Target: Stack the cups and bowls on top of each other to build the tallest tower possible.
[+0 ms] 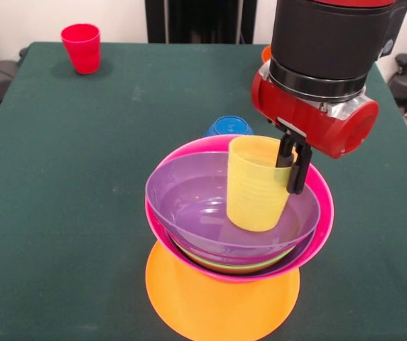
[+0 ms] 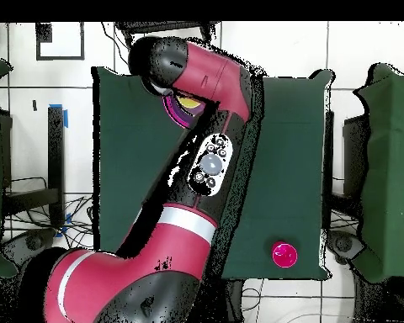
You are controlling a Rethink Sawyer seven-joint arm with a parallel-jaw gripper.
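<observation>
The tower stands near the table's front: a wide orange bowl [image 1: 221, 302] upside down as base, a large pink bowl [image 1: 320, 213] on it, thin lime green and orange rims inside, and a purple bowl [image 1: 189, 202] on top. My gripper [image 1: 290, 174] is shut on the rim of a translucent yellow cup [image 1: 254, 188]. It holds the cup upright inside the purple bowl, right of centre; I cannot tell whether the cup's bottom touches. A small blue bowl [image 1: 228, 128] sits just behind the tower. A red cup [image 1: 81, 47] stands at the far left; the overhead view also shows it [image 2: 284, 254].
An orange object [image 1: 266, 52] peeks out behind the arm at the far side. In the overhead view the arm [image 2: 207, 168] covers the tower, with only a sliver of yellow and purple [image 2: 185, 104] showing. The table [image 1: 61, 177] is dark green.
</observation>
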